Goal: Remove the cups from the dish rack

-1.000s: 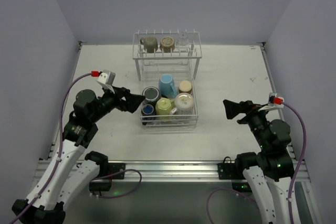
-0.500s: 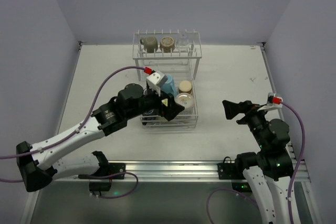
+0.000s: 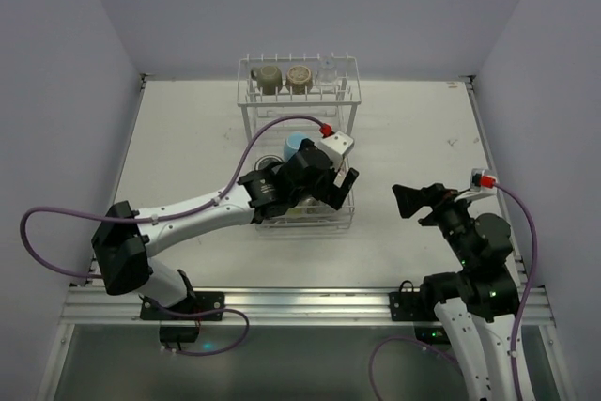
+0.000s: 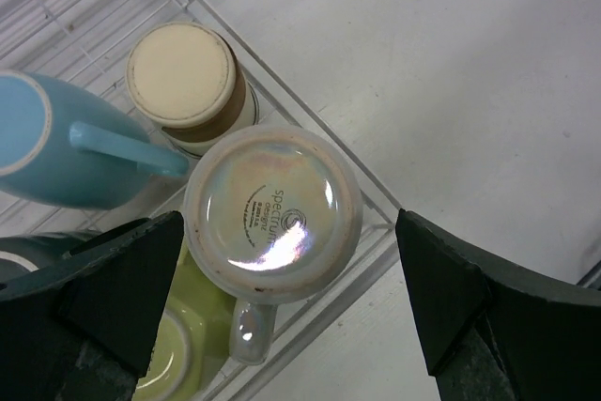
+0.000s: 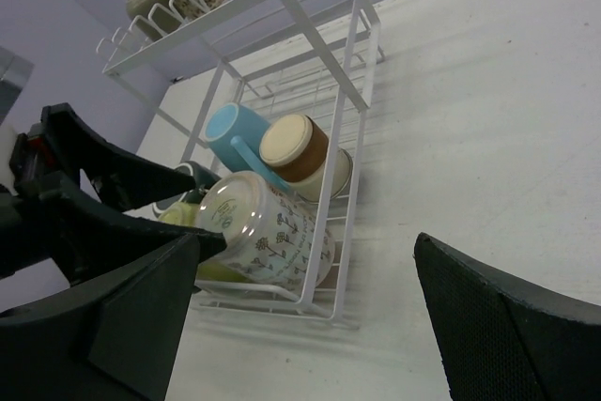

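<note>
two fingers of the left tool [image 4: 289,237] stand apart, flanking an upturned white mug [image 4: 272,204] printed "spectrum" on its base, in the dish rack's [image 3: 296,117] lower basket, while the right tool [image 3: 406,201] hangs spread over the tabletop [image 3: 413,129].

The wire rack [image 5: 324,52] was white. It held a light blue mug [image 4: 52,152], a brown cup [image 4: 188,82] with a cream base, a yellow-green cup [image 4: 178,349], and a white cup [image 5: 272,232] printed with small dark sprigs.

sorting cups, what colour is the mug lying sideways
Light blue mug, clearest in the left wrist view.
</note>
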Robot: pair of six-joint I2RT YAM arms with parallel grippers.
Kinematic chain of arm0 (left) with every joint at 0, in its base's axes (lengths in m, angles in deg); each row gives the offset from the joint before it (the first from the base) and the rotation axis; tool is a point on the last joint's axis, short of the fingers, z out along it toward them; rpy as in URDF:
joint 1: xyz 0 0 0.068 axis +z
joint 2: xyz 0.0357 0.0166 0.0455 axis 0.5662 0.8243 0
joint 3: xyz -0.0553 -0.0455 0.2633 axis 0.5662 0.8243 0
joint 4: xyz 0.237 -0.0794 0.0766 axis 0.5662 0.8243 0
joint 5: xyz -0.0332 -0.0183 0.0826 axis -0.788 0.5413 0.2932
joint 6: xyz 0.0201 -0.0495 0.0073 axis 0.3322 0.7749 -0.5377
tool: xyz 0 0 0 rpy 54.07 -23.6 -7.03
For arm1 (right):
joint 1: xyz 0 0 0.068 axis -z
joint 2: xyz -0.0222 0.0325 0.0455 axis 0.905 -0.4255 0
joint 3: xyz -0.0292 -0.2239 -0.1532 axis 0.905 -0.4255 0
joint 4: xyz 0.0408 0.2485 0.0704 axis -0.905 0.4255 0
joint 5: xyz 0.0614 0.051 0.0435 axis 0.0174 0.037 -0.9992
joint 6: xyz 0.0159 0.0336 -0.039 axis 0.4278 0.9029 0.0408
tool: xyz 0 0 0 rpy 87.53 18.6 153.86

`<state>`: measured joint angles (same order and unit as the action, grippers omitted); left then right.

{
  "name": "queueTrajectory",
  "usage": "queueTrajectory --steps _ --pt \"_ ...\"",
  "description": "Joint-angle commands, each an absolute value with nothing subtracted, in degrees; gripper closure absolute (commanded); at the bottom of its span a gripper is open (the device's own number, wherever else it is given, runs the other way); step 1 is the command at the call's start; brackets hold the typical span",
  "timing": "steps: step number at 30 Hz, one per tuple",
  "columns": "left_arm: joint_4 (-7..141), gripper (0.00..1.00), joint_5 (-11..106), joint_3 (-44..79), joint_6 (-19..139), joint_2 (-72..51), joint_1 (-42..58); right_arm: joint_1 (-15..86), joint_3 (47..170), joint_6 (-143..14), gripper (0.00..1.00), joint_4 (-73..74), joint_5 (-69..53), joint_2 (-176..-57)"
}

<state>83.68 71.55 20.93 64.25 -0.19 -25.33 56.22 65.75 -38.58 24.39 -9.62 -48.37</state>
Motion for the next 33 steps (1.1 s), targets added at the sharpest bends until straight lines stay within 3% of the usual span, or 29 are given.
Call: queueTrajectory --steps 1,33 --pt "84.6 0.00 75.8 16.8 63.0 2.6 -25.5 56.3 65.1 -38.7 0.01 24.2 -11.6 -47.6" --pt "88.0 0.00 74.9 14.6 63.6 12.3 -25.3 56.3 64.1 -39.1 0.01 24.2 -13.8 -48.6"
